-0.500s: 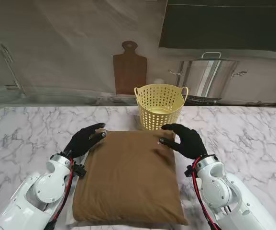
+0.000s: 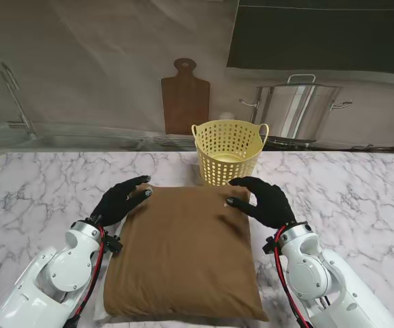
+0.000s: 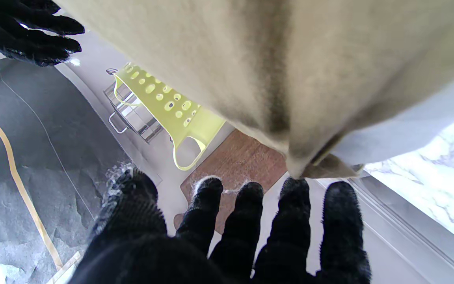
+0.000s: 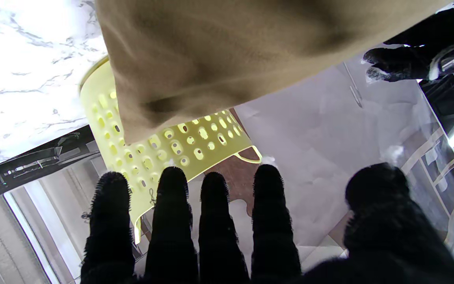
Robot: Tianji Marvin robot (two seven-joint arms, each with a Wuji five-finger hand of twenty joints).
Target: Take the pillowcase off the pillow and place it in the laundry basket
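A pillow in a brown pillowcase (image 2: 186, 253) lies flat on the marble table (image 2: 39, 184) in front of me. My left hand (image 2: 119, 199) hovers at its far left corner, fingers spread and holding nothing. At the far right corner my right hand (image 2: 265, 199) is likewise open, fingertips over the fabric edge. The yellow perforated laundry basket (image 2: 228, 152) stands upright just beyond the pillow. In the left wrist view the pillowcase corner (image 3: 306, 165) sits close to the black fingers (image 3: 250, 221). The right wrist view shows the brown corner (image 4: 179, 59) before the basket (image 4: 164, 146).
A wooden cutting board (image 2: 184, 99) leans against the back wall, and a steel stockpot (image 2: 299, 109) stands to its right behind the basket. A white strip of pillow (image 2: 101, 313) peeks out at the near left edge of the case.
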